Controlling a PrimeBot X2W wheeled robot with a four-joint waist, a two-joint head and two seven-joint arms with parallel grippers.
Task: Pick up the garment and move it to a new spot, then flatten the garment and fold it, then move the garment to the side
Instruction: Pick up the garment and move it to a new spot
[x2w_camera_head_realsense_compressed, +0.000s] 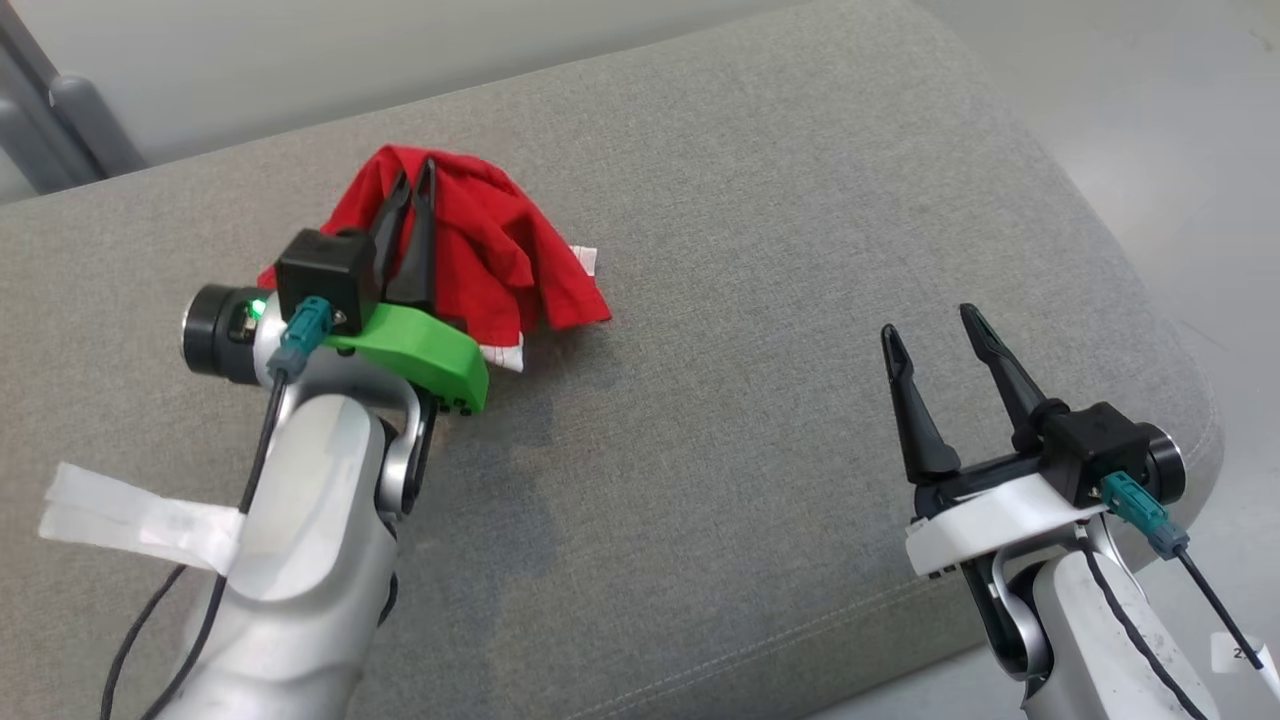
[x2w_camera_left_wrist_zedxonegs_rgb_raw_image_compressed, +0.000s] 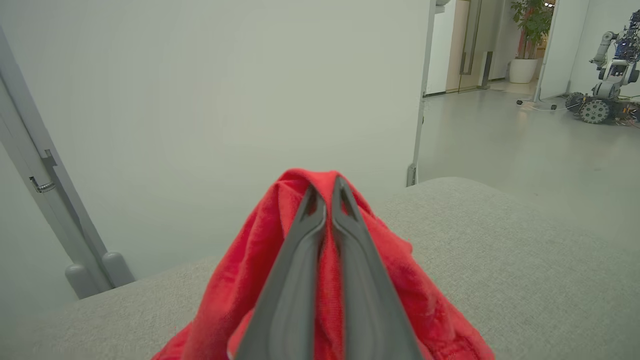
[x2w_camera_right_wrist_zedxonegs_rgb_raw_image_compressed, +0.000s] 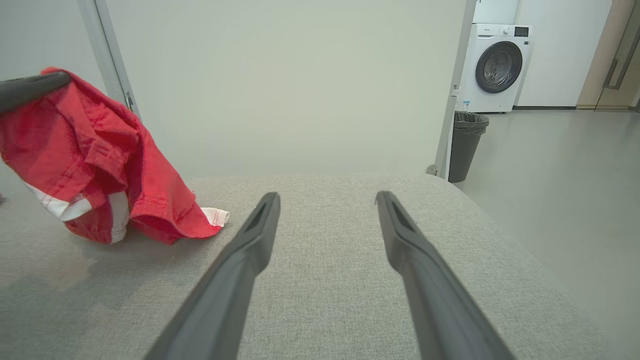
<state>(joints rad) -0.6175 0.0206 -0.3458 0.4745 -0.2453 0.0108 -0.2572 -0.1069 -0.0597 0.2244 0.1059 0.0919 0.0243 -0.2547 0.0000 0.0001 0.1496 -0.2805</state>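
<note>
- Grey fabric cushion (x2w_camera_head_realsense_compressed: 760, 200) served as the work surface, with a pale wall behind its far edge.
- Red garment (x2w_camera_head_realsense_compressed: 490, 250) with white trim sat bunched near the cushion's far edge, left of middle. Its top was drawn up into a peak and its lower folds rested on the fabric.
- Left gripper (x2w_camera_head_realsense_compressed: 414, 172) was clenched on the garment's peak. Red cloth was pinched between the two fingers and draped down either side of them.
- Right gripper (x2w_camera_head_realsense_compressed: 928, 322) was released, fingers spread wide with nothing between them. It was held over the cushion's near right corner, well apart from the garment.
- White tape strip (x2w_camera_head_realsense_compressed: 140, 520) stuck out from the left forearm.
- Background, floor beyond the cushion's right edge: washing machine (x2w_camera_right_wrist_zedxonegs_rgb_raw_image_compressed: 497, 67), dark bin (x2w_camera_right_wrist_zedxonegs_rgb_raw_image_compressed: 465, 145) by a partition post, potted plant (x2w_camera_left_wrist_zedxonegs_rgb_raw_image_compressed: 530, 40), second wheeled robot (x2w_camera_left_wrist_zedxonegs_rgb_raw_image_compressed: 607, 70).
</note>
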